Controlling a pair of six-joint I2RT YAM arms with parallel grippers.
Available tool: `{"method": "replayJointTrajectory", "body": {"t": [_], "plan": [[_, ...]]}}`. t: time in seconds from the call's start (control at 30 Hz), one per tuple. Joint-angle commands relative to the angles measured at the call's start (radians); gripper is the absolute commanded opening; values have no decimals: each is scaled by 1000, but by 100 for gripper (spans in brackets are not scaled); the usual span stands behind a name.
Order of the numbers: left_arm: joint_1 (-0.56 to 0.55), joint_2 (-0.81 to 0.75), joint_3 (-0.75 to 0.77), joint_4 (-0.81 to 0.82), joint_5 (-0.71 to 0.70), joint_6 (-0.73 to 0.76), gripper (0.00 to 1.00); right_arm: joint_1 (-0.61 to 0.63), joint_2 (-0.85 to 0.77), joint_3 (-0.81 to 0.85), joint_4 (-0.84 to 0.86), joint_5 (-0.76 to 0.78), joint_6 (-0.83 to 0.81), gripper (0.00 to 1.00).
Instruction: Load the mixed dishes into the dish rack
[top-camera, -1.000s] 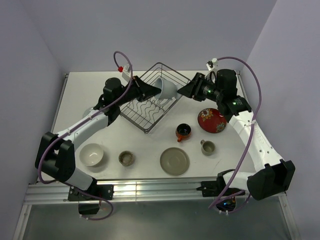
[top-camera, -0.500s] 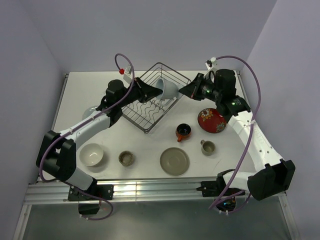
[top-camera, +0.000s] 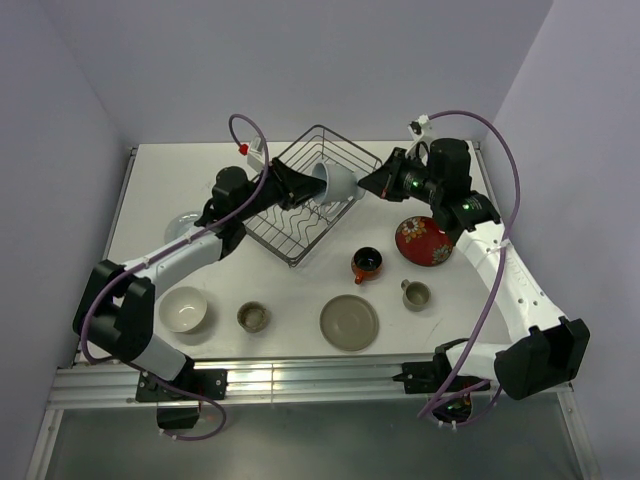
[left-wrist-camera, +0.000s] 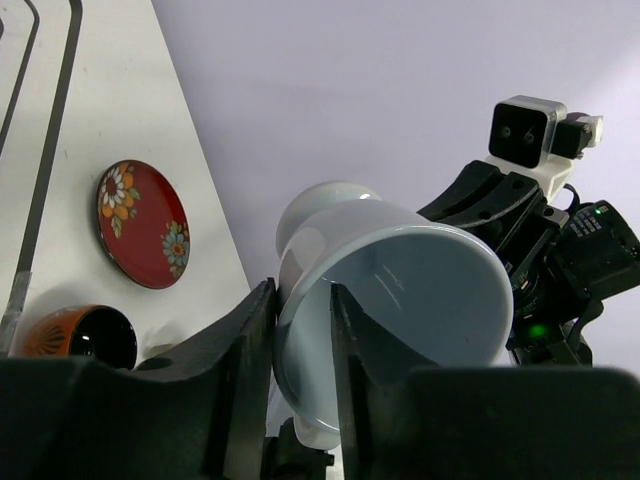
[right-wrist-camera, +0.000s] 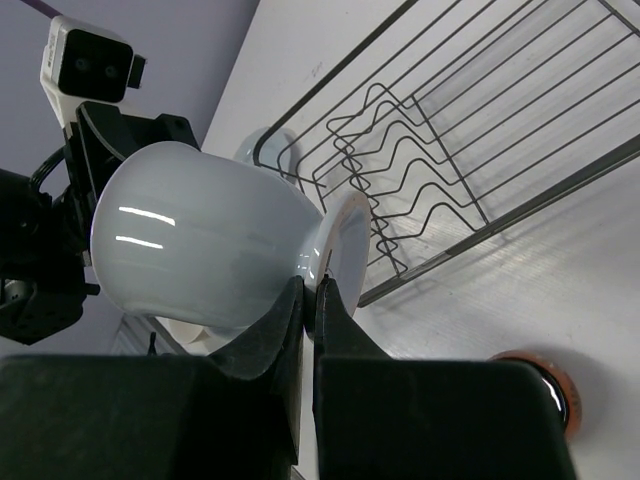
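A pale blue-grey cup (top-camera: 338, 181) hangs on its side above the dish rack (top-camera: 300, 222), held by my right gripper as the left one opens. My left gripper (top-camera: 313, 180) is opening at its rim, one finger inside and one outside, as the left wrist view shows (left-wrist-camera: 303, 300) on the cup (left-wrist-camera: 410, 290). My right gripper (top-camera: 366, 183) is shut on the cup's foot ring, seen in the right wrist view (right-wrist-camera: 310, 287) on the cup (right-wrist-camera: 200, 250) with the wire rack (right-wrist-camera: 480, 130) below. No dish shows inside the rack.
On the table in front of the rack lie a red floral plate (top-camera: 424, 241), an orange-red mug (top-camera: 367, 264), a small grey cup (top-camera: 416, 294), an olive-grey plate (top-camera: 349, 322), a beige cup (top-camera: 253, 317) and a cream bowl (top-camera: 184, 309). A pale plate (top-camera: 180, 225) lies partly behind the left arm.
The left arm's wrist has shifted a little to the right and the cup has edged slightly right with it. The right arm has hardly moved.
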Motion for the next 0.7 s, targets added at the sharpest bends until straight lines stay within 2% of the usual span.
{"method": "replayJointTrajectory", "body": {"t": [0.0, 0.13, 0.37, 0.67], "plan": [[-19, -15, 18, 155, 51, -43, 35, -18, 6, 6, 45, 36, -37, 0], [-14, -24, 20, 141, 48, -35, 45, -24, 6, 0, 46, 42, -45, 0], [4, -50, 18, 100, 50, 2, 68, -45, 4, 3, 51, 42, -59, 0], [45, -107, 20, -43, 38, 85, 73, -59, 15, 23, 65, 48, -88, 0]]}}
